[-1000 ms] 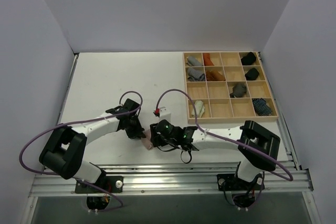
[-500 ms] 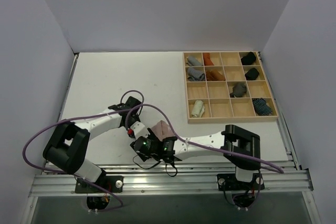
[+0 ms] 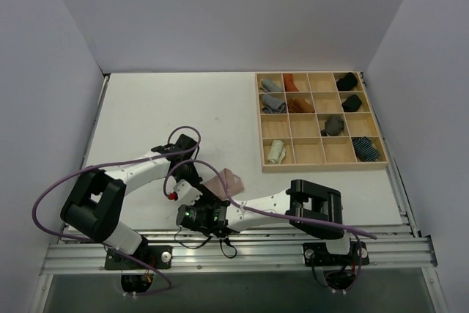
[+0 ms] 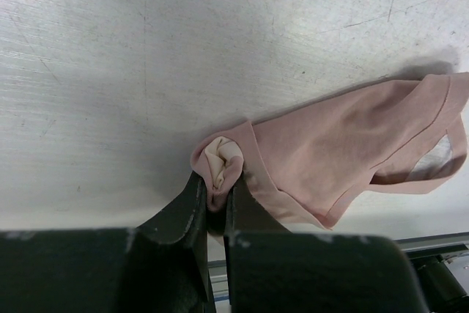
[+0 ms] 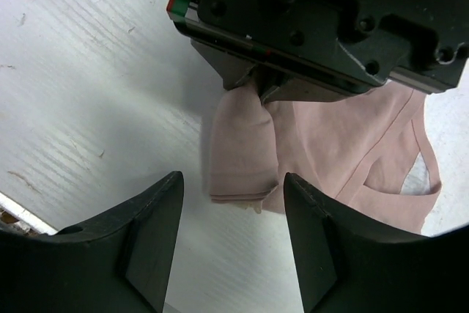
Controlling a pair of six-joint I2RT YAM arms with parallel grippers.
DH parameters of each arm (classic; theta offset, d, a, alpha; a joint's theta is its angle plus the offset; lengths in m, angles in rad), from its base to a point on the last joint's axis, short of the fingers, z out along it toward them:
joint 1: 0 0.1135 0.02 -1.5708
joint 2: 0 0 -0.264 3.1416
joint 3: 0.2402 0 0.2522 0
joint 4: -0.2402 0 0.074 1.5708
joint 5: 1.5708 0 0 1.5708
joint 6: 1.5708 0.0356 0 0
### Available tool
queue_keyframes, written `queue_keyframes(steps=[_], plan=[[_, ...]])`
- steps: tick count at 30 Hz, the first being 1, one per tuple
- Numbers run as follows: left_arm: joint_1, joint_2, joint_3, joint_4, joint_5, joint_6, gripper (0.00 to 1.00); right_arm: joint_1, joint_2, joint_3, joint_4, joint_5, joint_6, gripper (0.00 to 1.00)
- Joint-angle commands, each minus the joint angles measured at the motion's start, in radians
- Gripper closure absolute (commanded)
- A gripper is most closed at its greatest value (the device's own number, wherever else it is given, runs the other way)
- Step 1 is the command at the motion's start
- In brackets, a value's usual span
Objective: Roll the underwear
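Observation:
The dusty pink underwear (image 4: 344,137) lies on the table, and its near end is rolled into a small bundle with a beige core (image 4: 221,166). My left gripper (image 4: 217,187) is shut on that rolled end. In the right wrist view the roll (image 5: 242,148) hangs below the left gripper's black body (image 5: 308,27). My right gripper (image 5: 233,181) is open, with its jaws either side of the roll and not touching it. From above, the pink cloth (image 3: 229,179) sits beside both grippers, the left (image 3: 198,181) and the right (image 3: 189,194). A pale yellow-green roll (image 3: 276,152) lies in the tray.
A wooden compartment tray (image 3: 319,163) at the right back holds grey, rust, black and blue-striped rolls. The table's front rail (image 3: 242,243) runs close to the grippers. The right arm (image 3: 264,207) stretches left along the front edge. Purple cables loop over both arms.
My right arm has swung left along the front edge, and its gripper now faces the roll. The pink underwear now shows uncovered. The left gripper stays on the roll.

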Motion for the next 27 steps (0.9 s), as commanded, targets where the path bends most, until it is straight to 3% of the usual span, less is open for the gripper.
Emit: queue_keyframes(steps=[1,6,11,12,14,18,24,27], plan=[[-0.008,0.042,-0.037,-0.131,-0.061,0.017,0.98,0.009,0.039,0.045,-0.052,0.075,-0.043,0.48],[-0.008,0.042,-0.032,-0.139,-0.061,0.008,0.98,0.005,0.082,0.076,-0.04,0.074,-0.072,0.51],[-0.006,0.041,-0.023,-0.162,-0.033,-0.022,0.97,-0.014,0.089,0.046,-0.016,0.013,-0.014,0.91],[-0.003,0.036,-0.017,-0.177,-0.032,-0.032,0.96,-0.019,0.083,0.027,-0.011,-0.007,0.016,0.94],[0.014,0.009,-0.01,-0.19,-0.024,-0.049,0.89,-0.037,0.045,-0.069,0.052,-0.104,0.122,0.98],[0.054,-0.075,0.019,-0.236,-0.036,-0.052,0.59,-0.086,-0.036,-0.281,0.213,-0.283,0.283,0.99],[0.104,-0.168,0.051,-0.245,-0.067,-0.007,0.49,-0.175,-0.052,-0.513,0.515,-0.504,0.431,1.0],[0.104,-0.203,0.03,-0.196,-0.052,0.007,0.46,-0.209,-0.012,-0.536,0.552,-0.563,0.446,1.0]])
